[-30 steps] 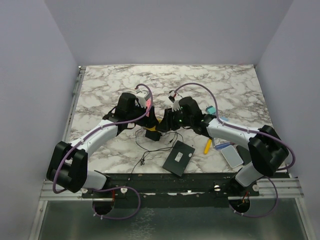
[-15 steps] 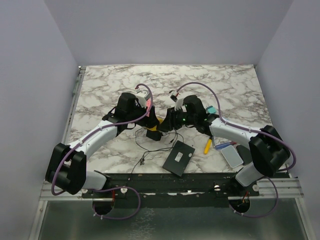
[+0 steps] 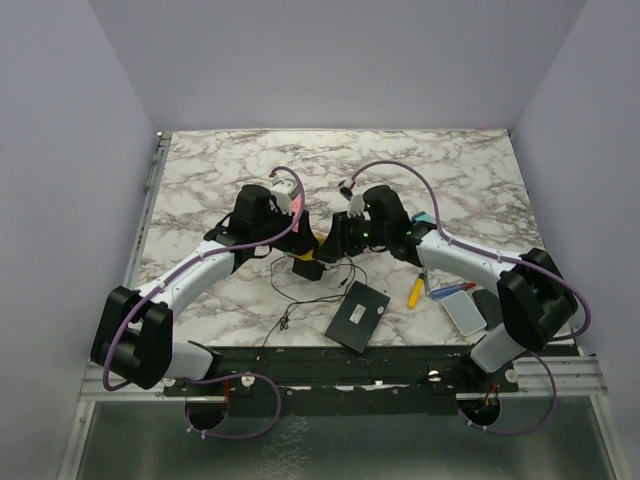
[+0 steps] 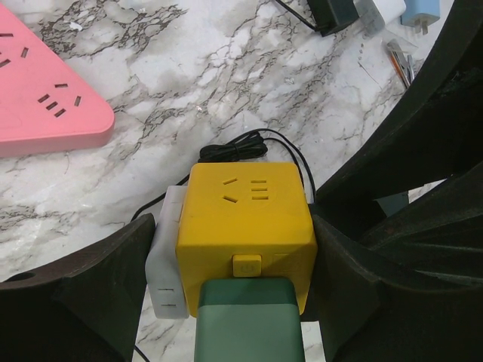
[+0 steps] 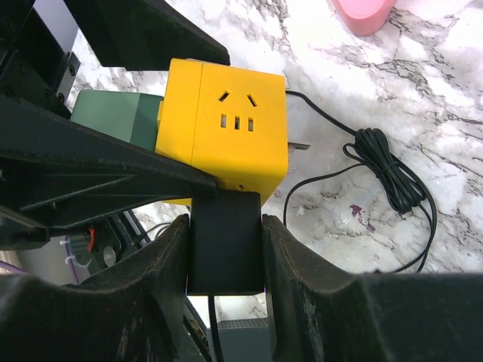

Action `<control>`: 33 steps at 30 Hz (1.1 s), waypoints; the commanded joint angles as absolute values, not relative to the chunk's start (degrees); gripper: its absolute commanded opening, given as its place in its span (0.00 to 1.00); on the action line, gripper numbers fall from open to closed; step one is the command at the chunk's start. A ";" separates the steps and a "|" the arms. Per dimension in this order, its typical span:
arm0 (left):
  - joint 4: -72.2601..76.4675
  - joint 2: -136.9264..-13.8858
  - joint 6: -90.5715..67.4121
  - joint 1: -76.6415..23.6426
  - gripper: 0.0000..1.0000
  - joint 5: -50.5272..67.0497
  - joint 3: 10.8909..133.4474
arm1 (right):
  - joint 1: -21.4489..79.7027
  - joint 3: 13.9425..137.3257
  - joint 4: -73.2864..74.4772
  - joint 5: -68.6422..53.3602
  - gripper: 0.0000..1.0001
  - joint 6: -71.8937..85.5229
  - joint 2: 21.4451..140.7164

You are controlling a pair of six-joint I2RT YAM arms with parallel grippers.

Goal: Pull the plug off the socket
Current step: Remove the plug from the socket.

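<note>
Two claws are bracing over the marble counter (image 4: pixel 151 113): left claw (image 4: pixel 238 264) is clamping the rigid yellow plastic cube socket (image 4: pixel 245 211), right claw (image 5: pixel 225 260) is pinching its stiff, probably slick black plug (image 5: pixel 225 241) by the flat sides.

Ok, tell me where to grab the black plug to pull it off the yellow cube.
Grip the black plug by its two flat side faces, coming from the end away from the yellow socket cube. Its boxy body juts straight out of one cube face, and the right gripper is shut on it that way.
</note>
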State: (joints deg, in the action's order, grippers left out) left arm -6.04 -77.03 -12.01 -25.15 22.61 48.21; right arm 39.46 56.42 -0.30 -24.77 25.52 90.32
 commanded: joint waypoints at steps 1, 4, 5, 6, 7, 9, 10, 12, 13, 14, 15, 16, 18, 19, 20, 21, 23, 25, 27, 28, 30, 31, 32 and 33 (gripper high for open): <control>-1.06 -75.82 -13.22 -25.06 0.00 23.28 49.30 | 40.56 60.09 7.03 -20.54 0.00 27.78 92.55; -1.16 -76.18 -13.40 -25.05 0.00 23.03 49.31 | 41.42 62.12 9.73 -18.33 0.00 28.24 93.36; -1.20 -76.26 -13.44 -25.09 0.00 23.03 49.37 | 41.73 62.67 10.50 -17.62 0.00 28.41 93.43; -1.17 -76.40 -13.45 -25.11 0.00 22.95 49.39 | 42.06 63.30 11.19 -16.95 0.00 28.55 93.61; -1.23 -76.45 -13.40 -25.06 0.00 22.93 49.39 | 42.37 63.81 11.91 -16.18 0.00 28.66 93.75; -1.26 -76.46 -13.44 -25.07 0.00 22.82 49.41 | 43.12 65.20 13.35 -14.83 0.00 28.85 94.07; -1.28 -76.45 -13.45 -25.06 0.00 22.85 49.40 | 43.34 65.75 14.06 -14.28 0.00 28.95 94.19; -1.28 -76.46 -13.44 -25.05 0.00 22.68 49.39 | 43.97 66.79 15.41 -13.22 0.00 29.33 94.45; -1.27 -76.46 -13.38 -25.10 0.00 22.64 49.39 | 44.29 67.32 16.07 -12.64 0.00 29.44 94.54; -1.28 -76.45 -13.44 -25.12 0.00 22.62 49.39 | 44.68 67.92 16.75 -12.13 0.00 29.52 94.69; -1.24 -76.46 -13.45 -25.06 0.00 22.60 49.39 | 45.03 68.42 17.42 -11.58 0.00 29.61 94.80; -1.31 -76.46 -13.43 -25.05 0.00 22.60 49.39 | 45.34 68.94 17.91 -11.21 0.00 29.62 94.90; -1.38 -76.46 -13.38 -25.11 0.00 22.57 49.46 | 45.76 69.45 18.48 -10.73 0.00 29.85 94.92; -1.37 -76.42 -13.44 -25.06 0.00 22.59 49.41 | 45.79 69.60 18.54 -10.67 0.00 29.96 94.88; -1.40 -76.38 -13.35 -25.06 0.00 22.59 49.40 | 45.86 69.61 18.54 -10.63 0.00 30.03 94.77; -1.38 -76.33 -13.31 -25.05 0.00 22.50 49.39 | 45.82 69.61 18.54 -10.54 0.00 30.06 94.66; -1.47 -76.22 -13.28 -25.06 0.00 22.45 49.39 | 45.86 69.53 18.48 -10.45 0.00 29.87 94.49; -1.45 -76.12 -13.16 -25.05 0.00 22.51 49.44 | 45.87 69.44 18.14 -11.11 0.00 29.25 94.22; -1.56 -75.99 -13.08 -25.05 0.00 22.54 49.40 | 45.79 68.94 17.14 -12.02 0.00 28.91 93.78; -1.56 -75.98 -13.00 -25.05 0.00 22.49 49.39 | 45.79 68.65 16.69 -12.30 0.00 28.60 93.47; -1.58 -75.86 -12.83 -25.11 0.00 22.63 49.42 | 45.79 68.40 16.12 -13.08 0.00 27.45 93.07; -1.56 -75.85 -12.77 -25.06 0.00 22.67 49.40 | 45.79 68.34 15.90 -13.36 0.00 26.85 92.89; -1.57 -75.77 -12.72 -25.07 0.00 22.60 49.39 | 45.75 68.15 15.58 -13.81 0.00 26.18 92.56; -1.58 -75.76 -12.66 -25.05 0.00 22.63 49.41 | 45.71 67.92 15.12 -14.39 0.00 25.60 92.24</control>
